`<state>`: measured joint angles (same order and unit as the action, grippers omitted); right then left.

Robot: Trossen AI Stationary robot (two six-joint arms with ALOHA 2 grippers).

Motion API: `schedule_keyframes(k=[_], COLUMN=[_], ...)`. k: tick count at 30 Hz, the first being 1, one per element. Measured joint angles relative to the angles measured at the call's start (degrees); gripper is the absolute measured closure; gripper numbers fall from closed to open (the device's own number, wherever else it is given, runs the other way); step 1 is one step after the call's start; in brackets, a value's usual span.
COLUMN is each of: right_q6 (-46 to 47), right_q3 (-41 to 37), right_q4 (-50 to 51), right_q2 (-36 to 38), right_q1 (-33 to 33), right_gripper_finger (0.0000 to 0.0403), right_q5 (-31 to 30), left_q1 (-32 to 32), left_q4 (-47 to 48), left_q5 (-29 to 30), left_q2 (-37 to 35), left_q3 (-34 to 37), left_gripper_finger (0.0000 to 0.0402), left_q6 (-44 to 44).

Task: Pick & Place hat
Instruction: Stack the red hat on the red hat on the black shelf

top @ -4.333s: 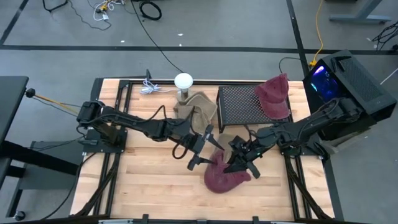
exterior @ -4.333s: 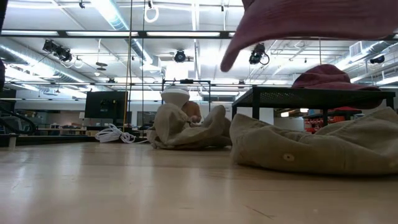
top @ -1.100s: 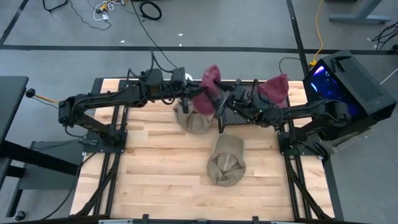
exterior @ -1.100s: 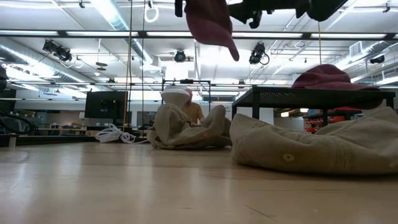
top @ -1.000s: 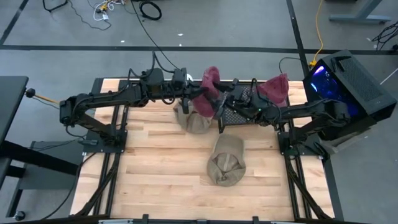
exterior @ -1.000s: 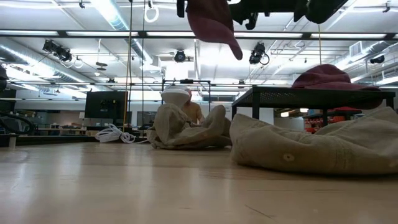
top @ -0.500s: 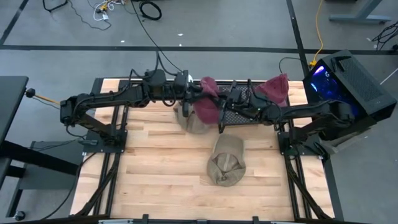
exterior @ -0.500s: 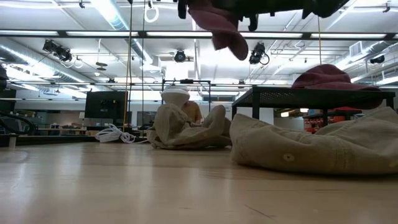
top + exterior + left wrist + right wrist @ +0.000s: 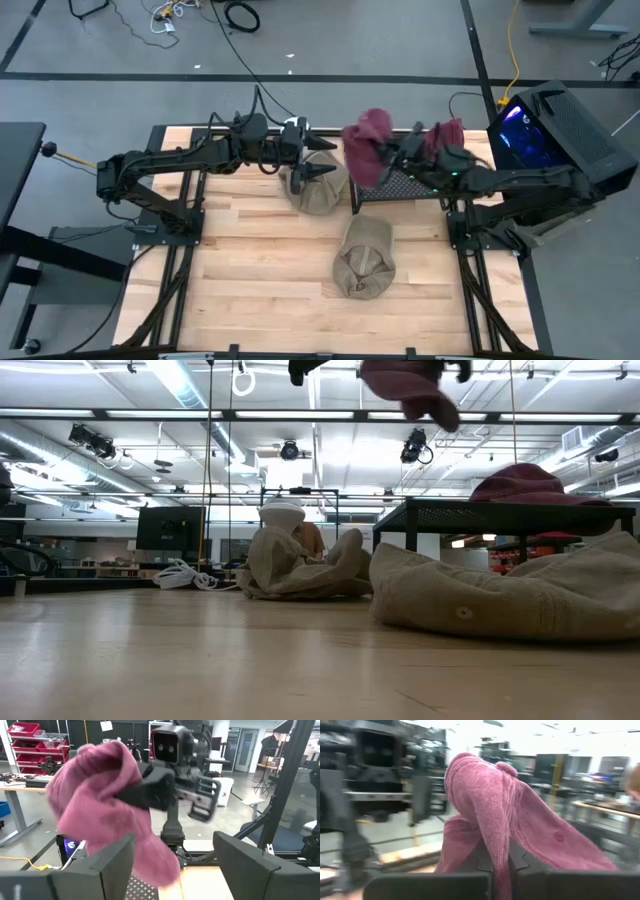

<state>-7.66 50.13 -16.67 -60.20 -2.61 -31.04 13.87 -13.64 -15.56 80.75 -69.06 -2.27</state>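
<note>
pink hat [image 9: 368, 133] pinched in right end effector [image 9: 392, 155], left end effector [image 9: 318, 158] spread apart beside

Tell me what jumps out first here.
A red hat hangs in mid-air, pinched in the right gripper above the near edge of the black mesh rack at the back of the table. The left gripper stands open beside it, over a tan hat. Another tan hat lies mid-table, and a second red hat sits on the rack's far corner.
</note>
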Motion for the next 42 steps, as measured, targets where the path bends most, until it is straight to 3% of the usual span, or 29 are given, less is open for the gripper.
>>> schedule_keyframes(k=[7, 19, 29, 42], right_q6=[0.3, 1.2, 1.4, 9.8], right_q3=[0.0, 0.0, 0.0, 0.0], right_q4=[13.0, 27.9, 44.4, 57.4], right_q2=[9.5, 19.5, 25.4, 38.1], right_q1=[1.9, 4.1, 4.1, 4.1], right_gripper_finger=[0.0397, 0.0398, 0.0398, 0.0398], right_q5=[-12.2, -22.5, -18.6, -19.5], left_q1=[0.0, 0.0, 0.0, 0.0], left_q4=[0.2, 1.6, 3.2, 3.2], left_q5=[0.0, 0.1, 0.1, 0.1], left_q2=[0.0, 0.0, 0.0, 0.0], left_q3=[0.0, 0.0, 0.0, 0.0], left_gripper_finger=[0.013, 0.0145, 0.0145, 0.0145], left_q6=[0.0, 0.1, 0.1, 0.0])
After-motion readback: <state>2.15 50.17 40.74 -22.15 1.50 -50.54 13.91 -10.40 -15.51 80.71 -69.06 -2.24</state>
